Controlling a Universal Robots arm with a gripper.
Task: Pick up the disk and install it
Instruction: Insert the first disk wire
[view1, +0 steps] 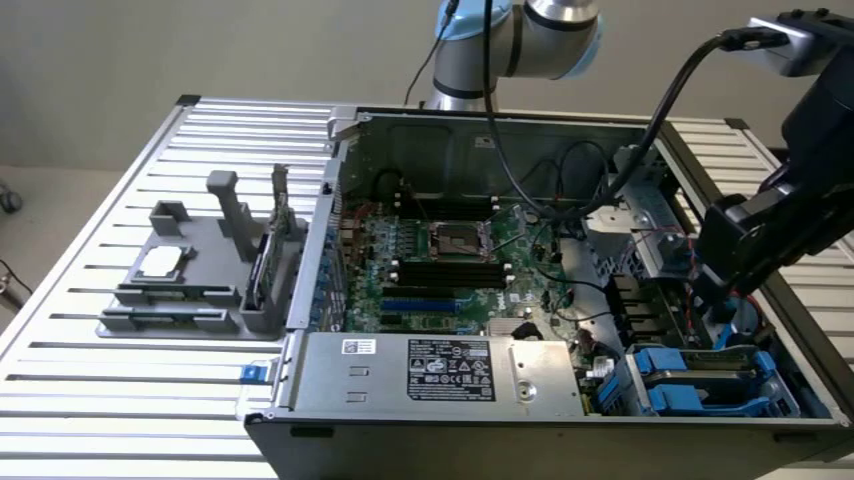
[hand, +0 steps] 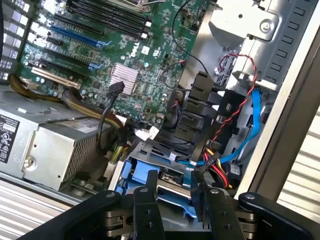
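The gripper (view1: 718, 298) (hand: 173, 194) hangs above the computer case (view1: 534, 440), over the bay just beside the power supply (view1: 441, 370). Its fingers (hand: 149, 210) stand moderately apart and clamp nothing. The disk (view1: 694, 385) (hand: 142, 181) stands on edge in that bay in its blue carrier, directly beneath the gripper and not lifted.

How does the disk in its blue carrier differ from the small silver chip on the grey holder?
The disk sits inside the computer case, at the exterior view's right; the chip rests on the grey holder outside the case, at the exterior view's left. The disk is framed in bright blue plastic; the chip is bare. The disk looks larger than the chip. Both are silvery metal.
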